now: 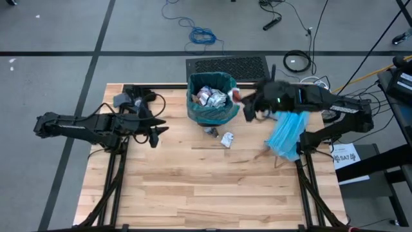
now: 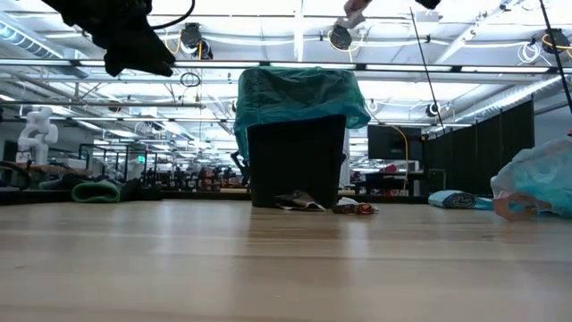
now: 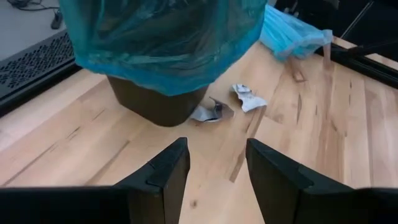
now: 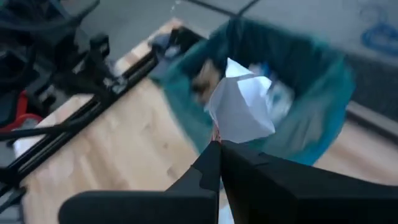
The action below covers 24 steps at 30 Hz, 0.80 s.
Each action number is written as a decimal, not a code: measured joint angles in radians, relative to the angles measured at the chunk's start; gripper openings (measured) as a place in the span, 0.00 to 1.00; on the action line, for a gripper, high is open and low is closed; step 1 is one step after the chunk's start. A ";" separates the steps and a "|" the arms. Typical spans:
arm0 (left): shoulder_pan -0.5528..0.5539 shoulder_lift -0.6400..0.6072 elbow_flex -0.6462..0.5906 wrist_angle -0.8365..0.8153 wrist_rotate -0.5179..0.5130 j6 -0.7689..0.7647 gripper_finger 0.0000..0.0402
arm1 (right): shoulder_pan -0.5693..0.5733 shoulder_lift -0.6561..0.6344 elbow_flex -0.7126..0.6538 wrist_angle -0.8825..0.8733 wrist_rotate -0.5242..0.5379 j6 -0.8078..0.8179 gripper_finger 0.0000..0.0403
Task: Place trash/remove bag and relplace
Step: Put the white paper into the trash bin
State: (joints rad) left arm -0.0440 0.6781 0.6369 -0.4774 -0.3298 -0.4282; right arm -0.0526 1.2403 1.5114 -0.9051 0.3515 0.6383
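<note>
1. The right gripper hangs above the tabletop beside the rim of the bin, its fingers pressed together on a crumpled white scrap of trash.
2. The bag, a dark teal crinkly liner, lines the black square bin at the far middle of the tabletop; its edge is folded down over the bin's rim.
3. Inside the bag lies a heap of trash, white and pale wrappers among it.
4. More trash lies on the tabletop at the foot of the bin: a white crumpled wrapper and a darker scrap just beside the bin's near wall.
5. The left gripper waits over the tabletop to the left of the bin, its fingers spread and holding nothing, pointed toward the bin.
6. A paler sky-blue plastic bag lies near the tabletop's right edge, under the right arm.
</note>
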 joint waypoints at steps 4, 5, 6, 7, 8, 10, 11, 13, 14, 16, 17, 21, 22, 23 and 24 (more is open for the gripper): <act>0.021 0.000 0.000 0.000 -0.013 0.000 0.40 | -0.125 0.035 0.003 0.099 -0.132 -0.123 0.00; 0.026 0.000 0.000 0.000 -0.020 0.001 0.40 | -0.149 0.051 0.003 0.126 -0.172 -0.150 0.00; 0.032 0.000 0.000 0.001 -0.029 0.013 0.40 | -0.170 0.067 0.003 0.154 -0.203 -0.178 0.00; 0.037 0.000 0.000 0.006 -0.038 0.031 0.40 | -0.188 0.084 0.003 0.179 -0.233 -0.208 0.00; 0.043 0.000 0.000 0.018 -0.043 0.049 0.40 | -0.202 0.104 0.003 0.203 -0.259 -0.237 0.00; 0.054 0.000 0.000 0.060 -0.047 0.069 0.40 | -0.224 0.144 0.003 0.246 -0.298 -0.293 0.00; 0.061 0.000 0.001 0.077 -0.047 0.070 0.40 | -0.233 0.164 0.003 0.264 -0.304 -0.316 0.00; 0.073 0.000 0.011 0.085 -0.048 0.071 0.40 | -0.246 0.202 0.002 0.293 -0.306 -0.345 0.00; 0.078 0.000 0.020 0.085 -0.048 0.071 0.40 | -0.252 0.219 0.002 0.307 -0.307 -0.351 0.00; 0.086 0.000 0.031 0.083 -0.050 0.071 0.40 | -0.263 0.246 0.002 0.326 -0.307 -0.356 0.01; 0.086 0.000 0.035 0.082 -0.050 0.071 0.40 | -0.268 0.256 0.002 0.331 -0.307 -0.362 0.03; 0.086 0.000 0.037 0.077 -0.049 0.071 0.40 | -0.282 0.285 0.002 0.341 -0.307 -0.368 0.11; 0.086 0.000 0.037 0.075 -0.049 0.071 0.40 | -0.284 0.289 0.002 0.343 -0.306 -0.372 0.14; 0.086 0.000 0.037 0.076 -0.048 0.071 0.40 | -0.286 0.290 0.002 0.349 -0.306 -0.375 0.17; 0.086 0.000 0.037 0.075 -0.048 0.071 0.40 | -0.288 0.291 0.002 0.355 -0.307 -0.375 0.20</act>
State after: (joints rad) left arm 0.0418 0.6781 0.6743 -0.4023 -0.3782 -0.3576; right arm -0.3409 1.5311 1.5139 -0.5499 0.0448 0.2630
